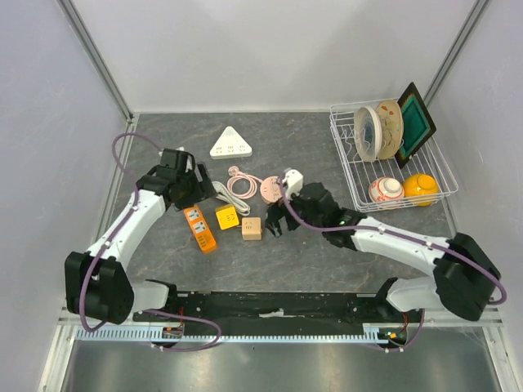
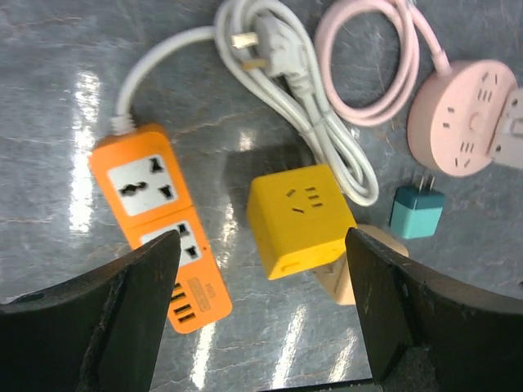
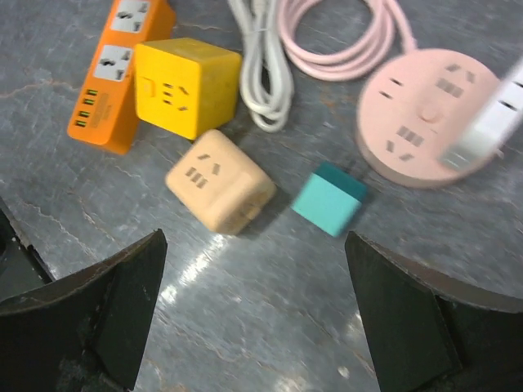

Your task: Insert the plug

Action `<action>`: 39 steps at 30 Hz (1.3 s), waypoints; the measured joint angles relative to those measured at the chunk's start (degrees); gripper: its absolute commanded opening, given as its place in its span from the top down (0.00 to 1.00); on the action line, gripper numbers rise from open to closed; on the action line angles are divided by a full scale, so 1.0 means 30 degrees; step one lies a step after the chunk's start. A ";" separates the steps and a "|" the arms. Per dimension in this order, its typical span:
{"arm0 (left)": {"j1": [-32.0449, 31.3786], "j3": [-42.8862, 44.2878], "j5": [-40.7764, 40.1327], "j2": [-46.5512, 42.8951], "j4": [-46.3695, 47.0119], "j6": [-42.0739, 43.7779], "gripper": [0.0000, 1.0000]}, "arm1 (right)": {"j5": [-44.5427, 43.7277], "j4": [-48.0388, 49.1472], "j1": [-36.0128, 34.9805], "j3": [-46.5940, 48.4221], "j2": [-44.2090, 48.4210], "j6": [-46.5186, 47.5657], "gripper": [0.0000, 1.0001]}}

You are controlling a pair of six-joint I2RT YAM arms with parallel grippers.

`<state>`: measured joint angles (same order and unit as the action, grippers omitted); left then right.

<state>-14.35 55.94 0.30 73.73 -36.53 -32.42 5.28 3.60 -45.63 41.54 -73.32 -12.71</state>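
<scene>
Two cube sockets, one orange strip, one round socket, one teal plug

Your left: power strip, cube socket just right of it.
Your middle: nearer cube, round socket behind it.
Your far right: rack on worktop.

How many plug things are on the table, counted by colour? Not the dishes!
Orange: 1, the power strip
Yellow: 1, the yellow cube socket
Beige: 1, the beige cube socket
Pink: 1, the round socket
Teal: 1, the teal plug
White: 2, the triangular socket and the white adapter on the pink one
Total: 7
</scene>
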 measured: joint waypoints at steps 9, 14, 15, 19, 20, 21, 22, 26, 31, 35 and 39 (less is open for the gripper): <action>0.5413 -0.0954 0.1304 -0.3519 0.0372 0.0882 0.11 | -0.3985 0.2521 -0.3876 0.4087 -0.5559 0.0299 0.02; 0.5668 -0.2790 0.0976 -0.6076 0.1319 0.1151 0.11 | -0.6681 0.3585 -0.5472 0.6375 -0.8590 -0.0197 0.02; 0.5668 -0.3060 0.0933 -0.6244 0.1355 0.1180 0.11 | -0.7278 0.3657 -0.5785 0.6674 -0.9078 -0.0364 0.02; 0.5668 -0.3555 0.0911 -0.6309 0.1370 0.1348 0.11 | -0.9785 0.3519 -0.6878 0.7847 -1.0841 -0.1384 0.02; 0.5668 -0.3555 0.0925 -0.6317 0.1421 0.1377 0.11 | -1.0200 0.3497 -0.7031 0.8021 -1.1140 -0.1559 0.02; 0.5668 -0.3555 0.0947 -0.6324 0.1501 0.1421 0.11 | -1.0608 0.3475 -0.7184 0.8196 -1.1453 -0.1763 0.02; 0.5668 -0.3555 0.0954 -0.6331 0.1574 0.1428 0.11 | -1.0936 0.3366 -0.7293 0.8400 -1.1759 -0.1945 0.02; 0.5668 -0.3555 0.1100 -0.6331 0.1800 0.1479 0.11 | -1.1810 0.2754 -0.7380 0.9617 -1.3063 -0.2477 0.04; 0.5668 -0.3555 0.1239 -0.6331 0.1807 0.1486 0.11 | -1.2801 0.2346 -0.7366 1.0593 -1.4141 -0.2856 0.11; 0.5668 -0.3555 0.1421 -0.6339 0.1807 0.1494 0.11 | -1.3238 0.2040 -0.7366 1.0870 -1.4535 -0.2907 0.21; 0.5668 -0.3555 0.1457 -0.6339 0.1807 0.1494 0.11 | -1.3318 0.1792 -0.7366 1.0885 -1.4724 -0.2914 0.45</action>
<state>2.66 45.28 4.67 54.72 -31.11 -27.94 -34.68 8.97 -67.72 74.19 -117.49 -21.45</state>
